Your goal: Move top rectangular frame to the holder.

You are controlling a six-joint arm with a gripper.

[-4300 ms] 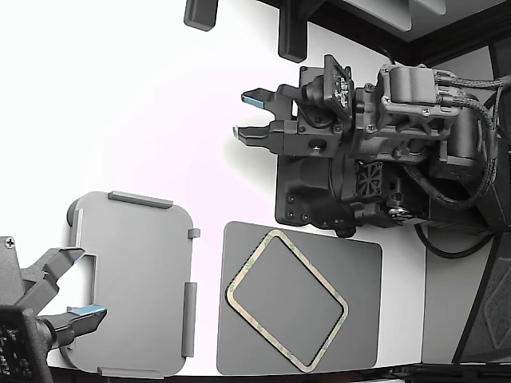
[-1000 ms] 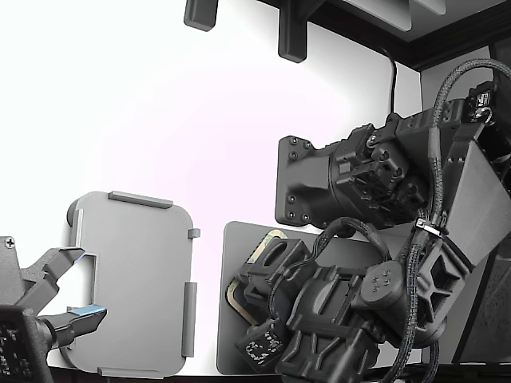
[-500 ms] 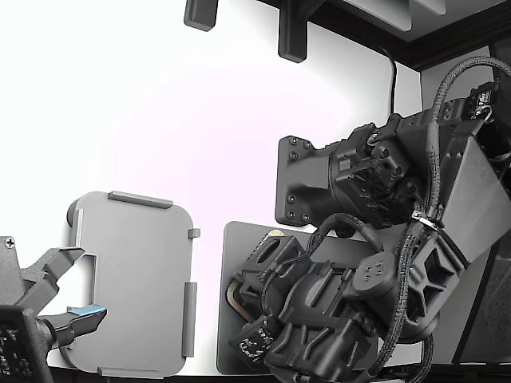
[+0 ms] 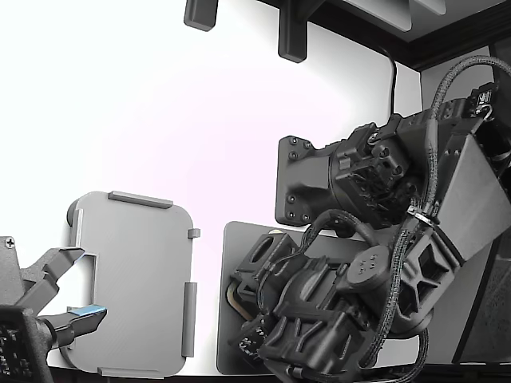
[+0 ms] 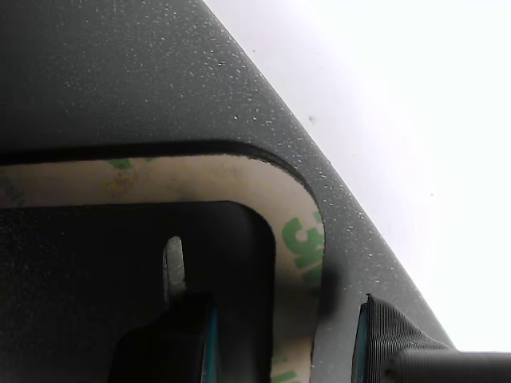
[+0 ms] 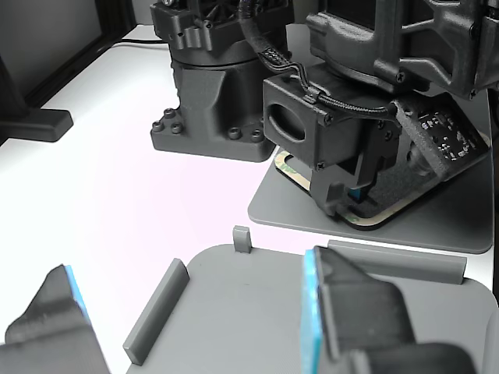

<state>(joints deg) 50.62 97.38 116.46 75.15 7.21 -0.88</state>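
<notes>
With the gripper fingers apart astride the top rectangular frame, only its band should be pinched, the dark mat spared.

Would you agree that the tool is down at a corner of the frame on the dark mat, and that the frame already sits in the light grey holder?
Not quite: the frame lies on the dark mat, as the wrist view shows, with the tool open astride its corner. The holder holds nothing.

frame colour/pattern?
Beige-tan with green printed markings and a dark inner edge; the top rectangular frame shows best in the wrist view, lying on the dark grey mat.
</notes>
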